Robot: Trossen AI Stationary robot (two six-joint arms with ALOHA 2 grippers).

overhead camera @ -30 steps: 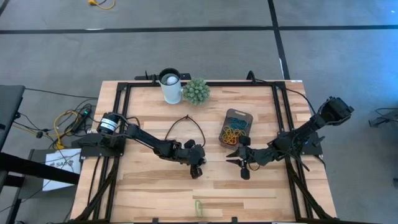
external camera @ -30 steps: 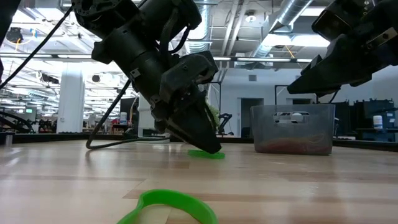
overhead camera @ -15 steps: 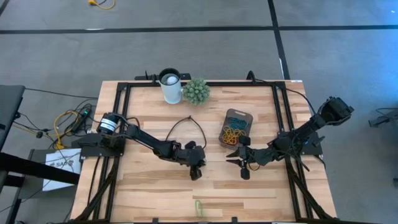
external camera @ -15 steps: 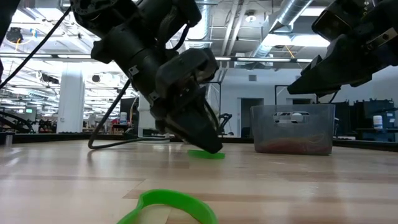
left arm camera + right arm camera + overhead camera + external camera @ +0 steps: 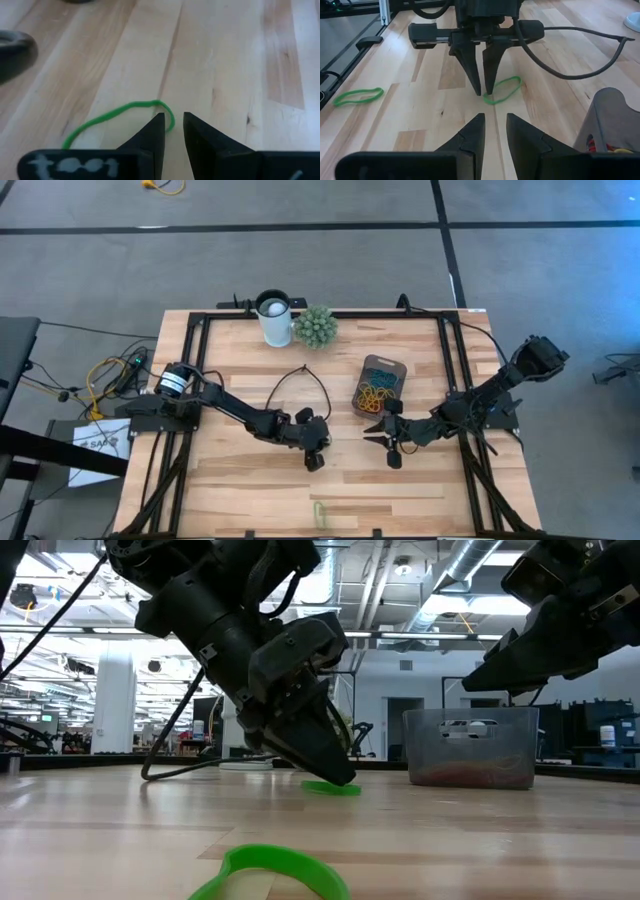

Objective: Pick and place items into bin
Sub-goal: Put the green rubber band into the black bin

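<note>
A green rubber band lies flat on the wooden table near its middle. My left gripper points down at it, fingertips a narrow gap apart, with the band's end in that gap. Seen from the right wrist, the left gripper stands at the band. My right gripper hovers open just right of it, holding nothing. The grey-tinted bin stands behind, with several coloured bands inside. A second green band lies at the near edge. My left gripper comes from above, slanting toward the table's right, with its fingertips down at the table surface on either side of the band's end. I cannot tell whether they touch the band. The band lies flat and slack on the wood.
A white cup and a green spiky plant ball stand at the far edge. A black cable loop lies behind the left arm. Black frame rails run along the table's sides.
</note>
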